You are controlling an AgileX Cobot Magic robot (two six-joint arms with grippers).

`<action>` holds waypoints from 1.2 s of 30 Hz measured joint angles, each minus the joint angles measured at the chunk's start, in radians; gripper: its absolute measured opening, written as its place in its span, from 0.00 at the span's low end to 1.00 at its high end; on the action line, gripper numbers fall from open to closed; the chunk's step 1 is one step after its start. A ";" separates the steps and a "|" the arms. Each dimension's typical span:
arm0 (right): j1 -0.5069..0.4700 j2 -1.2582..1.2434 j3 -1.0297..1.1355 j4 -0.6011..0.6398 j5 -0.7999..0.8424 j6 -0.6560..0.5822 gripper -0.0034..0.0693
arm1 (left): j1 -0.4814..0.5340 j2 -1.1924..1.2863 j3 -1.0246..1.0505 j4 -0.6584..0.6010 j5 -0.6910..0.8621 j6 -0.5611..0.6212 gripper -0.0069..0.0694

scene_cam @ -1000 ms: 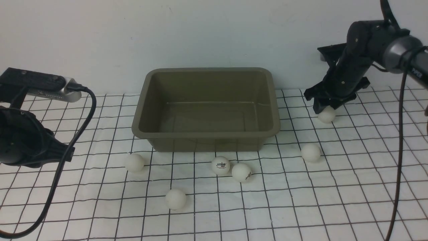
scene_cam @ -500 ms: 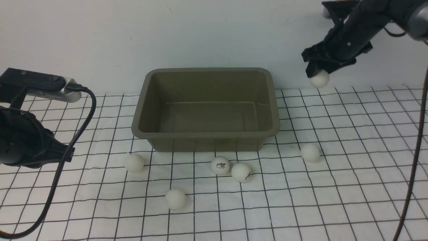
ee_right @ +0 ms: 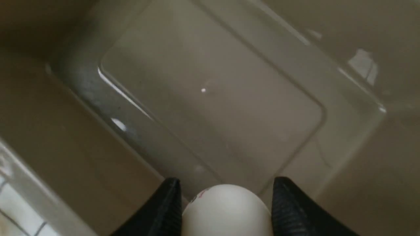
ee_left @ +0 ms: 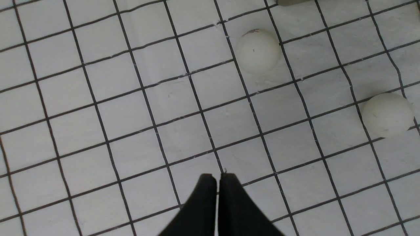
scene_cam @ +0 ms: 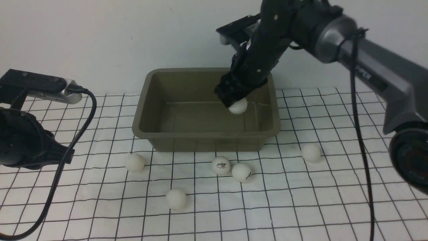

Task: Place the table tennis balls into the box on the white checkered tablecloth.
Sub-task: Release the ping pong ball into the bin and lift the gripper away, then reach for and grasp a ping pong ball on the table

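Ball (scene_cam: 238, 106) in your right gripper (ee_right: 227, 209) is pinched between both fingertips, above the box (scene_cam: 206, 135). Your left gripper (ee_left: 218, 178) is clenched on nothing. Five table tennis balls (two nearly touching) sit on the white checkered tablecloth (scene_cam: 284, 204), outside the box.

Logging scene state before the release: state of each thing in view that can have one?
right gripper: closed on a ball, over the box
held ball: gripped, off the cloth
left gripper: shut, holding nothing
box: upright, uncovered, no ball lying inside
five other balls: resting on the cloth, outside the box
checkered tablecloth: spread out, slightly wrinkled
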 joint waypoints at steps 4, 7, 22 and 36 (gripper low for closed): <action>0.018 0.052 0.000 -0.013 -0.021 -0.006 0.49 | 0.000 0.000 0.000 0.000 0.001 0.003 0.09; 0.018 0.085 0.000 -0.021 -0.027 -0.006 0.50 | 0.000 0.000 0.000 0.000 0.001 0.006 0.09; 0.002 -0.064 -0.053 -0.133 0.010 0.022 0.68 | 0.000 0.001 0.000 0.000 0.002 0.006 0.09; -0.214 -0.429 0.433 -0.094 0.001 0.069 0.68 | 0.000 0.001 0.000 -0.001 0.002 0.006 0.09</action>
